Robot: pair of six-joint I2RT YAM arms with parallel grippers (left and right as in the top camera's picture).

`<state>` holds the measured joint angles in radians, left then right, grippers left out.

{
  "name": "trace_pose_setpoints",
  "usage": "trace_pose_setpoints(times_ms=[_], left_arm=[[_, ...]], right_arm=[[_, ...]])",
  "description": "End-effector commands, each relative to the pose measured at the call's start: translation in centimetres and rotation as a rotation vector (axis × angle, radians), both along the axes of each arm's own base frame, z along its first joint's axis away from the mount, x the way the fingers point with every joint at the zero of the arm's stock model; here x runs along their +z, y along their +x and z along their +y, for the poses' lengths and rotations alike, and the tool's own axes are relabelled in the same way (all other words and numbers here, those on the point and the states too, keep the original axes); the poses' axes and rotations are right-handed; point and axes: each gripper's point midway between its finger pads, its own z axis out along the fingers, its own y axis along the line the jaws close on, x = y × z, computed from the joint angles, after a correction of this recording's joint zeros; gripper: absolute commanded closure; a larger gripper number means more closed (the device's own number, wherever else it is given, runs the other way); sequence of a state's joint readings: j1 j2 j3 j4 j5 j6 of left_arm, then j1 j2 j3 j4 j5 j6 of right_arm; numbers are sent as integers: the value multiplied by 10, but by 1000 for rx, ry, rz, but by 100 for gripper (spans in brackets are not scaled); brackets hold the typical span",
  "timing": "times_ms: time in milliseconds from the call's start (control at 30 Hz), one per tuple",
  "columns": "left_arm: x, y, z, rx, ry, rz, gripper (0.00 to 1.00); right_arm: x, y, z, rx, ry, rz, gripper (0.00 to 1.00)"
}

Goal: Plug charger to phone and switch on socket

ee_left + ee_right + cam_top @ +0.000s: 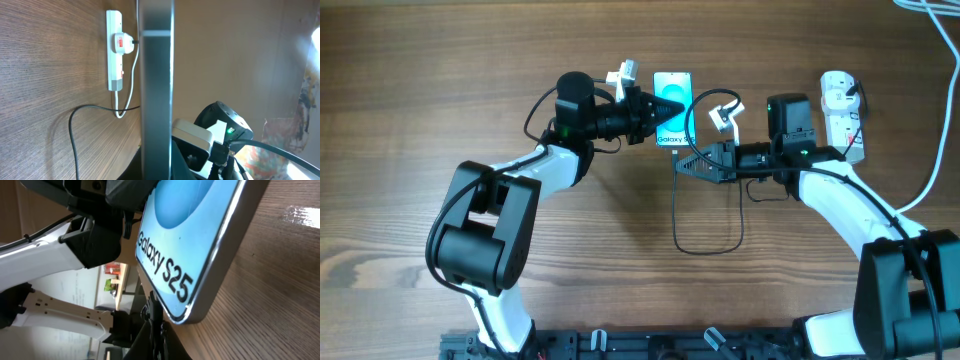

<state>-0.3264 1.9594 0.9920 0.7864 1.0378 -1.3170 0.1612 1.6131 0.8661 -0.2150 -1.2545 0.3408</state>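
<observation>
Top centre of the overhead view: phone (673, 92), teal screen up, pinched at its left edge by the left gripper (655, 110), jaws clamped on it. From the right wrist, seen tilted over the table (280, 305). Just below the phone, right gripper (682, 165) squeezed together on the charger (675, 210) tip, right at the phone's lower end, cable looping toward lower centre. Socket (840, 120) far upper right, well apart from both.

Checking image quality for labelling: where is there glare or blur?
Overhead: sharp, evenly lit. Left wrist: phone edge a blurred bar mid-frame, right margin blown out. Right wrist: glare patch on the table top right, room behind the phone soft.
</observation>
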Motion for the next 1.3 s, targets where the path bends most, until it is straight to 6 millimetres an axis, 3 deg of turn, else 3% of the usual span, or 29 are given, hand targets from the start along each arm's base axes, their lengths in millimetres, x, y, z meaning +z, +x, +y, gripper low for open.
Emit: trace_pose_setpoints(times_ms=[0,1267], left_arm=[[8,1,-4,-23,-7,-54,96],[8,0,-4,-26,-7,-55,96]], right_arm=[[-10,0,0,-10,-17,25,96],[-3,-3,2,20,23,11,96]])
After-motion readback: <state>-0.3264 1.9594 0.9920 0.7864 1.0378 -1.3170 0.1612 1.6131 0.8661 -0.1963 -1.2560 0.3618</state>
